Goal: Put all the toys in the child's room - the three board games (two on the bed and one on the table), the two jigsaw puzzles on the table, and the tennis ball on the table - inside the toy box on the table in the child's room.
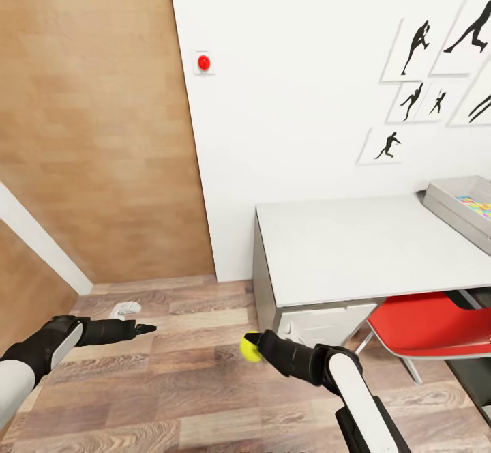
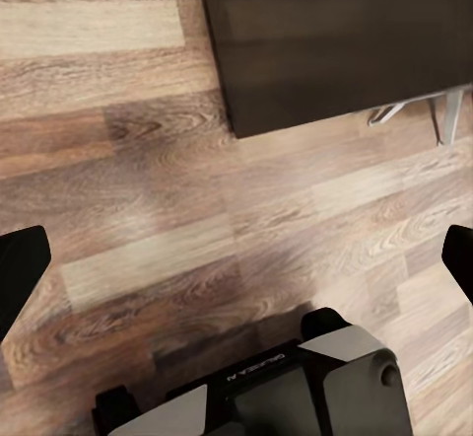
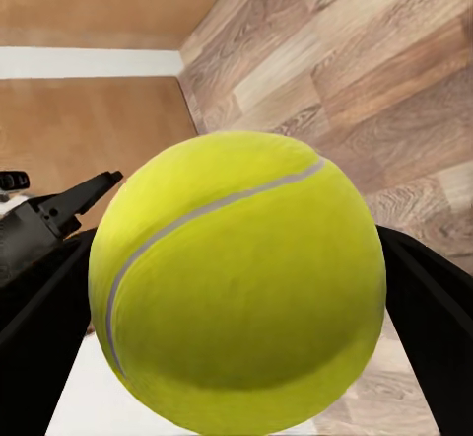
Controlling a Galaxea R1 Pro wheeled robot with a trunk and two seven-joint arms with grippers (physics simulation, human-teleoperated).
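1. The right claw (image 1: 254,346) is seen closed on the small yellow-green tennis ball (image 1: 249,347), which is pinched between its two black fingers (image 3: 434,308) and held low above the wood-plank floor (image 1: 184,371), just in front of the near corner of the long pale grey-white desk (image 1: 341,248).
2. In the right wrist view, the tennis ball (image 3: 236,283) is shown bulging between the fingers, its grey seam curving across the top.
3. The left claw (image 1: 146,329) is held out over the floor, well apart from the ball. In the left wrist view its black fingertips (image 2: 22,268) are spread wide at either edge, with nothing between them.
4. The shallow translucent pale grey toy box (image 1: 443,211) is set at the far right end of the desk, with multicolour jigsaw tiles (image 1: 475,205) visible inside.
5. A red chair (image 1: 426,323) is tucked beneath the desk.
6. Black silhouette sports pictures (image 1: 416,47) are hung on the white wall above.
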